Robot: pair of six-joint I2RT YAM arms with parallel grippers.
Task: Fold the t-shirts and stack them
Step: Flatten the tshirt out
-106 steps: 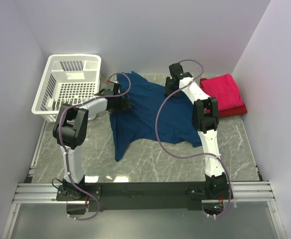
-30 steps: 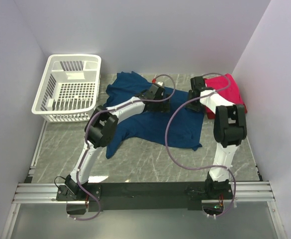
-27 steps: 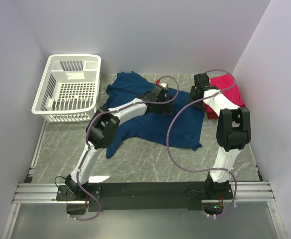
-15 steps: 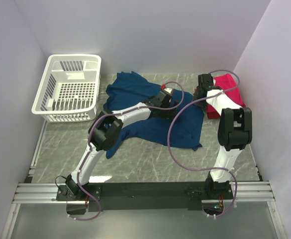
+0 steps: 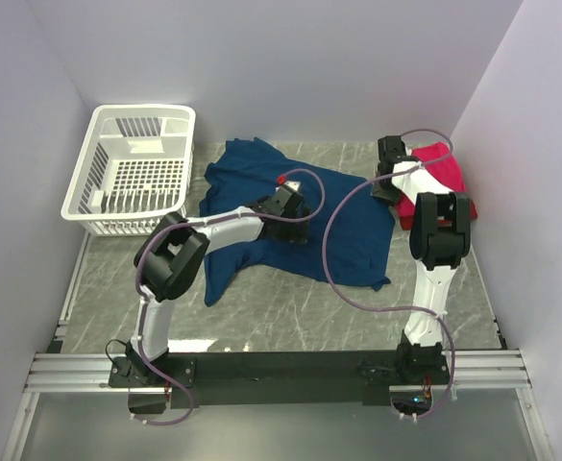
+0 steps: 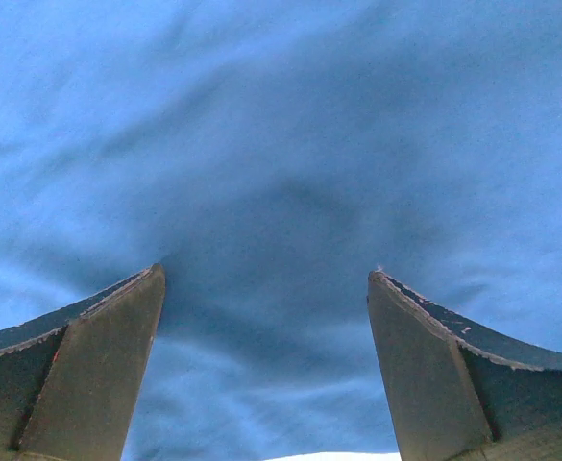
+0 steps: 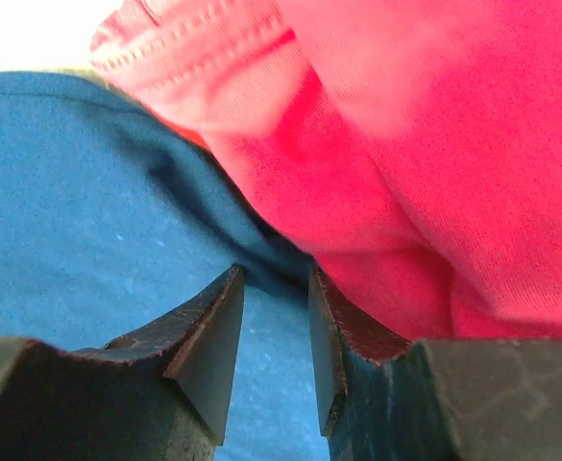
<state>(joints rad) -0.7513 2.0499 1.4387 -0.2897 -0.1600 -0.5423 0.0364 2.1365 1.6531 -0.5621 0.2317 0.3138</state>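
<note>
1. The navy t-shirt [image 5: 343, 240] is spread unfolded over the centre of the table [image 5: 290, 312]. Against 3.5 s ago its left side is spread toward the left of the frame and opened wider. Its lower-left flap is still narrow and creased.
2. The left gripper [image 5: 288, 207] is pulled back from centre-right to frame centre within the last half second. Its jaws are wide apart and nothing is held. Only navy cloth is seen beneath in the wrist view.
3. The right gripper [image 7: 273, 277] is kept at the shirt's upper-right corner. Its jaws are nearly together with a narrow gap, and no cloth is seen pinched.
4. At that corner the navy edge is touched by the pinkish-red t-shirt [image 5: 442, 165], which is stacked on a darker red t-shirt [image 5: 405, 219] at upper right. The white basket [image 5: 117, 209] sits at upper left, close beside the navy t-shirt.
5. Judgement: the drag-out looks finished and the shirt released. No fold is started yet, so a regrip on the edges is needed. The red stack could be snagged by the right jaws.
</note>
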